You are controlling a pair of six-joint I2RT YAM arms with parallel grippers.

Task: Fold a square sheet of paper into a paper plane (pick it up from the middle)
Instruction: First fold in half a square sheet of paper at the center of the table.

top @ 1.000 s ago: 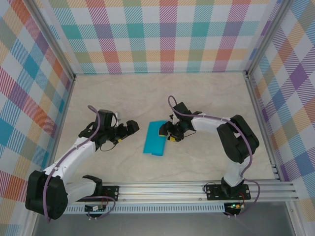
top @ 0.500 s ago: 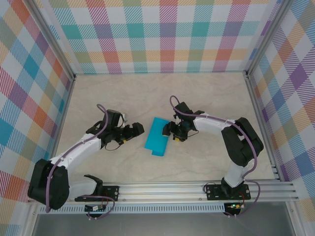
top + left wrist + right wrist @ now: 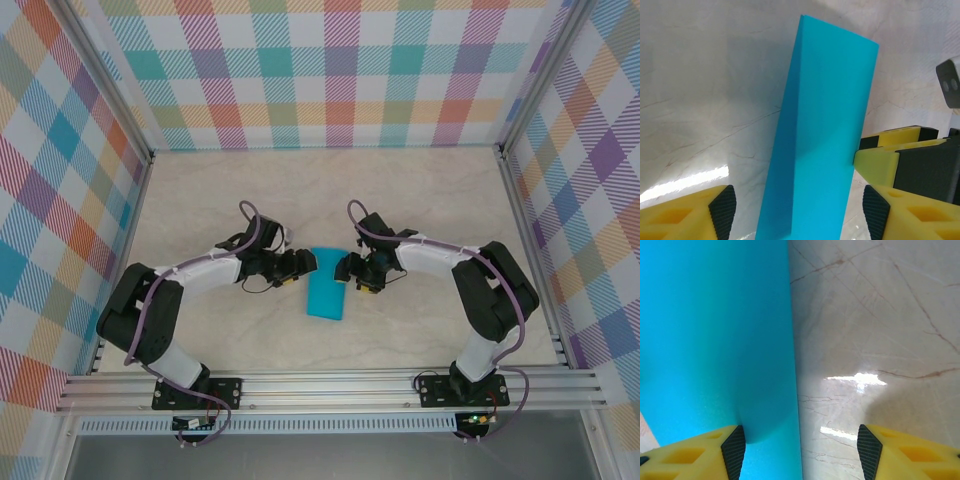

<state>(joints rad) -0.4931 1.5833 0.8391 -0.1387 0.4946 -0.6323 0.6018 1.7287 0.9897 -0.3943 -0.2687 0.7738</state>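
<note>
Swinging in from 9 o'clock, the left arm [image 3: 200,275] has closed on the paper [image 3: 327,292] over the past second, its jaws narrowing on the way. The paper has turned from a slant to nearly straight and slid a little toward 3 o'clock. The right arm [image 3: 450,255] has barely shifted.

Folded into a narrow teal strip, the paper lies flat at the middle of the table [image 3: 420,200], its long edges running 12 to 6 o'clock. The left arm is doubled back at the shoulder, its white forearm stretched low toward 3 o'clock. That puts the left gripper [image 3: 303,264] just beside the strip's 10 o'clock corner.

The right arm rises from its base at 5 o'clock, bends at the elbow and reaches back toward 9 o'clock. This sets the right gripper [image 3: 346,268] at the strip's 2 o'clock corner, so the two grippers face each other across the paper's far end.

The left wrist camera shows the left fingers [image 3: 722,205] standing apart with the strip running between them, clear of both pads. A yellow finger of the right gripper touches the paper's edge at 3 o'clock. The right wrist camera shows the right fingers [image 3: 734,450] also spread. One is over the teal sheet and the other over bare table, with the paper's edge running between them. Neither gripper is clamped on anything.
</note>
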